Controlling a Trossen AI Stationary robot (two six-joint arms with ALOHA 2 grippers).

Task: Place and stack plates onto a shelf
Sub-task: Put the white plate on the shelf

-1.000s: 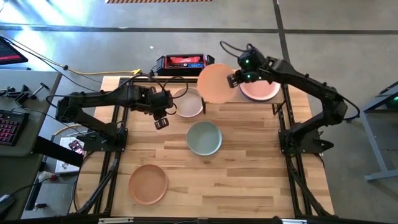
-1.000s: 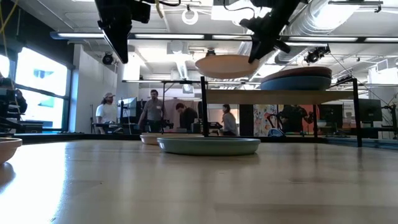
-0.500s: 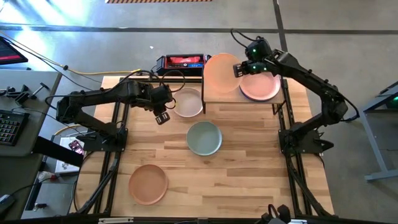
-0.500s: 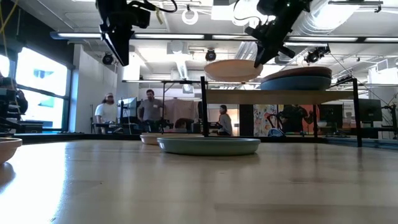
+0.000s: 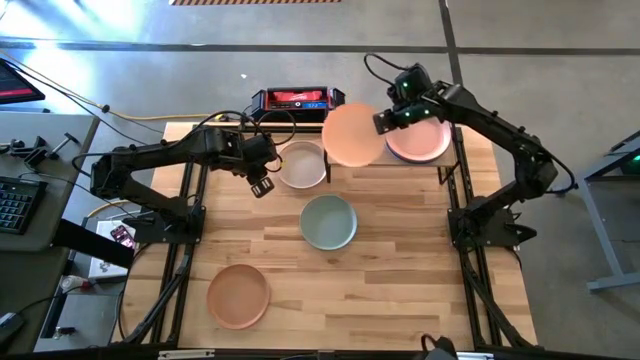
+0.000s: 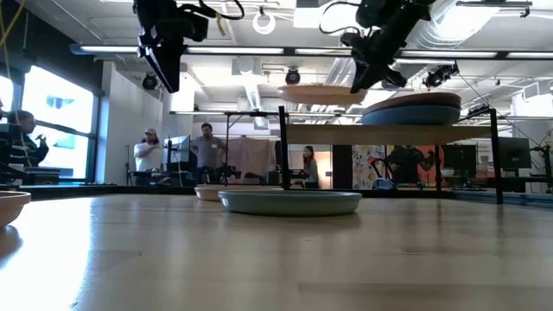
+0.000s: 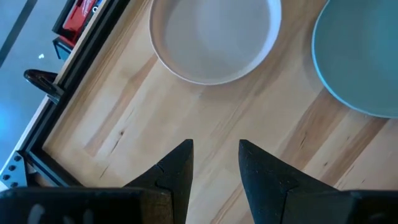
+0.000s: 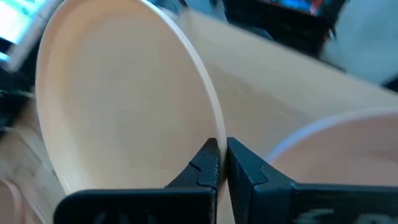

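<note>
Right gripper [image 5: 383, 122] is clamped on the rim of a peach plate [image 5: 351, 134], its two fingers pinching the edge as the right wrist view shows, and holds the plate roughly level in the air above the left half of the shelf [image 6: 389, 133]. Just beside it, on the right half of the shelf, sits a stack of plates [image 5: 420, 140] with a pink one on top; from table height a blue plate [image 6: 411, 115] shows beneath it, and how many lie in the stack cannot be told.

Left gripper [image 5: 262, 186] hangs above the tabletop [image 5: 400, 270] with its fingers apart, holding nothing, just beside a beige plate [image 5: 302, 165] that lies left of the shelf.

Three plates lie loose on the tabletop: the beige one, a sage green plate [image 5: 329, 222] near the middle, and a tan plate [image 5: 238, 296] well apart toward the near left corner. All three are empty.

Behind the table's far edge sits a red and black box [image 5: 292, 101]. Several people [image 6: 206, 155] stand in the room beyond.
</note>
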